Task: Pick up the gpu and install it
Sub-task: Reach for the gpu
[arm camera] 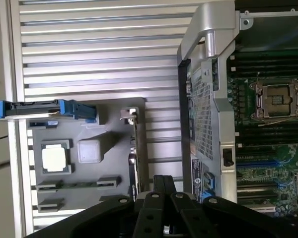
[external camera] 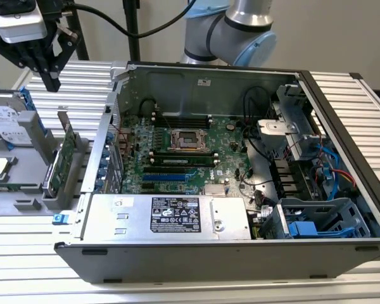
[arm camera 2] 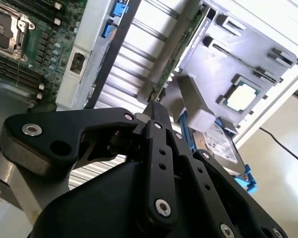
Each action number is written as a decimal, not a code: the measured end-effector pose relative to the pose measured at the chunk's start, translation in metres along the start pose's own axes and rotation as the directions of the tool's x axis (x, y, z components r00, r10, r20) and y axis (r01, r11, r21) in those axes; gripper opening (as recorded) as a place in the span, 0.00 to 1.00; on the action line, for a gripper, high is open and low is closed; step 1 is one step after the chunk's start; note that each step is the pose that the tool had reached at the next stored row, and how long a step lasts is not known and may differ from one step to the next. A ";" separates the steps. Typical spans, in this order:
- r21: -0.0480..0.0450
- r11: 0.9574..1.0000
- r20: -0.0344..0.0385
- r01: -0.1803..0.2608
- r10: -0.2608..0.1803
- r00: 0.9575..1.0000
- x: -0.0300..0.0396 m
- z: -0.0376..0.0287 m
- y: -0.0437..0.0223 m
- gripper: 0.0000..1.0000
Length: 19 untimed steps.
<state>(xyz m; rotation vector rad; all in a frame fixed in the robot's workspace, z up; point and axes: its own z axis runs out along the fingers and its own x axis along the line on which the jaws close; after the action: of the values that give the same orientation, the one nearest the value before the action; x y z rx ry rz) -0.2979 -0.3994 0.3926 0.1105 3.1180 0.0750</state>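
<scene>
- GPU (external camera: pixel 66 155) is standing on edge in a slot of the grey holder tray (arm camera: pixel 114 144), just outside the open computer case (external camera: pixel 177 253), on the exterior view's left of it.
- The gripper (external camera: pixel 52 79) is hovering above and outside the case, over the tray side and well apart from the card. Its jaws are sitting pressed together and are pinching nothing, as the first wrist view also shows (arm camera: pixel 164 182).
- To my eye, doing this step well is going to mean spreading the jaws first and lining them up across the card's thin top edge. They should then come straight down so one finger is passing each face.
- I'd judge a straight upward lift is safest, since the card is sitting between the tray's uprights and tilting it risks jamming.
- Counting what is lying outside the case: one GPU, one hard drive (external camera: pixel 6 120) with blue rails, one loose processor chip (arm camera: pixel 56 158), all on the one tray.
- Inside the case, one motherboard (external camera: pixel 183 152) is lying exposed.
</scene>
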 end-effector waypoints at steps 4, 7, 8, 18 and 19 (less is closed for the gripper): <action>0.000 1.000 0.000 0.000 0.000 1.000 0.0048 -0.0001 -0.0003 0.00; 0.000 1.000 0.000 0.000 0.000 1.000 0.0085 -0.0002 -0.0006 0.00; 0.000 1.000 0.000 0.000 0.000 1.000 0.0097 -0.0002 -0.0007 0.00; 0.000 1.000 0.000 0.000 0.000 1.000 0.0222 -0.0005 -0.0016 0.00; 0.000 1.000 0.000 0.000 0.000 1.000 0.0235 -0.0005 -0.0017 0.00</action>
<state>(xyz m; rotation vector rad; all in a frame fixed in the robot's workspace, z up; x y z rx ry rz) -0.3214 -0.3994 0.3926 0.1105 3.1180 0.0750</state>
